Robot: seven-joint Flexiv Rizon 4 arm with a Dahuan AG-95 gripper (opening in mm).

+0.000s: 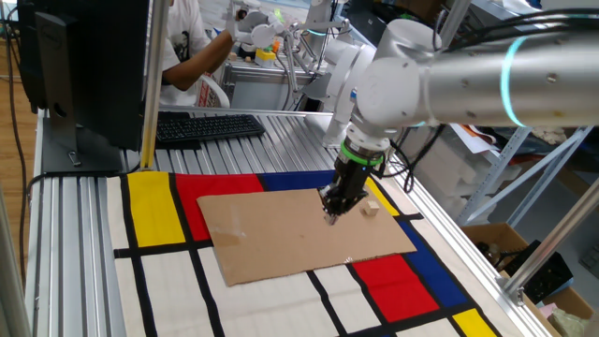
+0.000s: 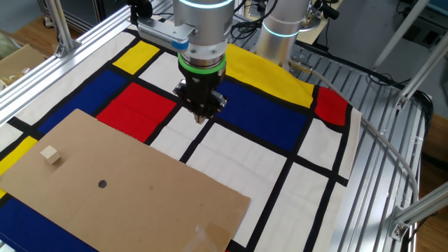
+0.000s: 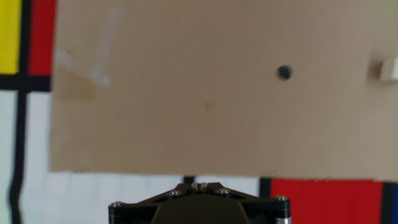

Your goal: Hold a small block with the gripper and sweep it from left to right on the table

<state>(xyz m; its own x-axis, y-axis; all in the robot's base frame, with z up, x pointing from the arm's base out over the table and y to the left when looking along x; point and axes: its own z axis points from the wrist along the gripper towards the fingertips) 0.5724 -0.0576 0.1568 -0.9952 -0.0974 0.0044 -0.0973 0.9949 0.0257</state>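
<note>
Black and angular, the gripper [image 3: 198, 185] fills the bottom edge of the hand view, its two fingertips pressed together with nothing between them. Beyond it lies a flat brown cardboard sheet [image 3: 205, 93], matte and faintly scuffed, with a pale smear towards 10 o'clock and a small dark round dot [image 3: 284, 73] at about 2 o'clock. At the far right edge, roughly 3 o'clock from that dot, sits the small block [image 3: 389, 68], a pale beige cube, blurred here.

From the other fixed view, the cube [image 2: 50, 155] rests on the cardboard [image 2: 140, 189] at 9 o'clock, well apart from the gripper [image 2: 201, 115], which hangs over the cloth-like top of the table [image 2: 245, 161], with its white, red, blue and yellow rectangles ruled off by black lines. A green ring [image 2: 201, 66] circles the wrist above the dark fingers.

From one fixed view, the smooth silver-white arm [image 1: 440, 80] carries a glowing teal band [image 1: 510, 82], and the cube [image 1: 372, 209] lies just beside the fingers at 3 o'clock. Ribbed aluminium [image 1: 65, 253] frames the mat; a black keyboard [image 1: 206, 126] lies at 11 o'clock.
</note>
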